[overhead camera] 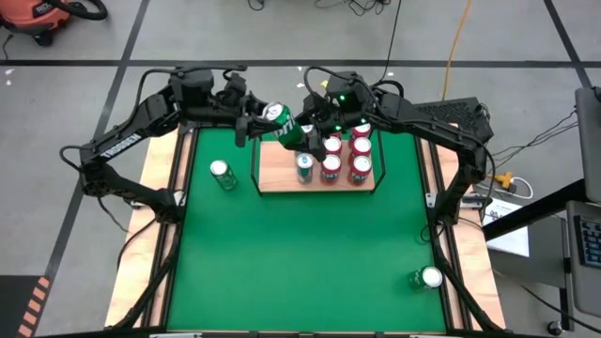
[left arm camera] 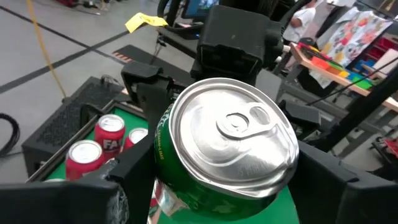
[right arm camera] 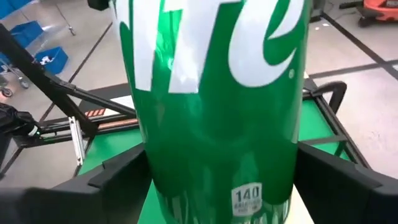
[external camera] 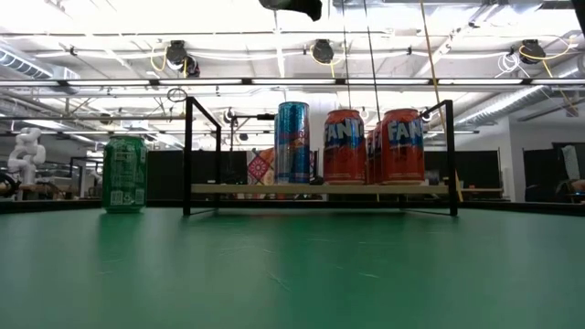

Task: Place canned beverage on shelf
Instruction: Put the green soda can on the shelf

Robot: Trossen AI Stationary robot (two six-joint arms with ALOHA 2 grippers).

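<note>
— Green, the can (overhead camera: pixel 280 125): where is it?

— In the air, tilted, with its silver top turned toward the left arm. From above it hangs over the far left corner of the shelf (overhead camera: pixel 277 175), not on the board.

— And the grippers?

— One at each end. The left gripper (overhead camera: pixel 259 120) meets it from the top end; its wrist view looks straight at the pull tab, with a dark finger (left arm camera: pixel 127 177) pressed on one flank of the can (left arm camera: pixel 227 155) and the other finger against the opposite flank. The jaws stand fairly wide apart, clamped on the can's body.

— The right one?

— The right gripper (overhead camera: pixel 299 129) sits at the lower end, toward the shelf. Its wrist view is filled by the can's side (right arm camera: pixel 217 118), white lettering on green. Whether it grips or only flanks the can, I cannot tell.

— What is on the shelf?

— Red cans (overhead camera: pixel 361 167) stand upright in two rows on its right part, and blue cans stand beside them. The low view shows the same: the blue cans (external camera: pixel 292 142), then the red ones (external camera: pixel 345 146), inside the black rail. The board's left part is bare.

— Anything else?

— A second green can (overhead camera: pixel 222 175) stands on the mat (overhead camera: pixel 300 253) left of the shelf, and a third (overhead camera: pixel 427 278) is near the mat's near right corner, well apart.
</note>
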